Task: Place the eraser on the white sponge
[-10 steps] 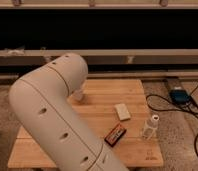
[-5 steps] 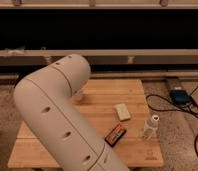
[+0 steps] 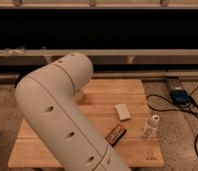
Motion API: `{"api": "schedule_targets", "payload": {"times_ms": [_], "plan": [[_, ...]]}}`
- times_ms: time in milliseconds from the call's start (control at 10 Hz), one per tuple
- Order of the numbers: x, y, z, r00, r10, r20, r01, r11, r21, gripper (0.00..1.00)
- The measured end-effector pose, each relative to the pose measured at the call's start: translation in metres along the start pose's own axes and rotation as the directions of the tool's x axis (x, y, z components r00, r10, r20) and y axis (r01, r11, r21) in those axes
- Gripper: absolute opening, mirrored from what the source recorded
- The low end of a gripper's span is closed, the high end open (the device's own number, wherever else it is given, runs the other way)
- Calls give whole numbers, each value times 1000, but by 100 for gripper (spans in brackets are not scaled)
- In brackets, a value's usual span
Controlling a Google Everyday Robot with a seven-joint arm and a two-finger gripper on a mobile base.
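Behind the white arm [image 3: 57, 115], over the counter's [image 3: 112, 92] far left side, the gripper was hidden, its fingers clenched. The eraser could not be seen. The white sponge [image 3: 123, 111] lay mid-counter, near the black packet [image 3: 115, 134].

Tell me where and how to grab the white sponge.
Likely best from above, pinching its two long sides: the sponge lies flat on the table, narrow across, with nothing touching it. The gripper is hidden behind the arm, shut.

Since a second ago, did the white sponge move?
No. The sponge keeps its spot by the black packet; the pincer hides behind the arm.
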Motion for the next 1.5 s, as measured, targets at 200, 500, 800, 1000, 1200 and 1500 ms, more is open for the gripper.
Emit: {"api": "schedule_targets", "payload": {"times_ms": [200, 500, 800, 1000, 1200, 1500], "plan": [[2, -25, -40, 999, 5, 54, -4, 1000, -15, 0], [-3, -94, -109, 991, 43, 128, -40, 999, -27, 0], [-4, -168, -132, 981, 98, 167, -91, 995, -46, 0], [12, -219, -130, 974, 129, 186, -119, 991, -67, 0], [25, -255, -127, 969, 154, 195, -140, 987, -84, 0], [29, -312, -113, 955, 220, 199, -202, 973, -108, 0]]}}
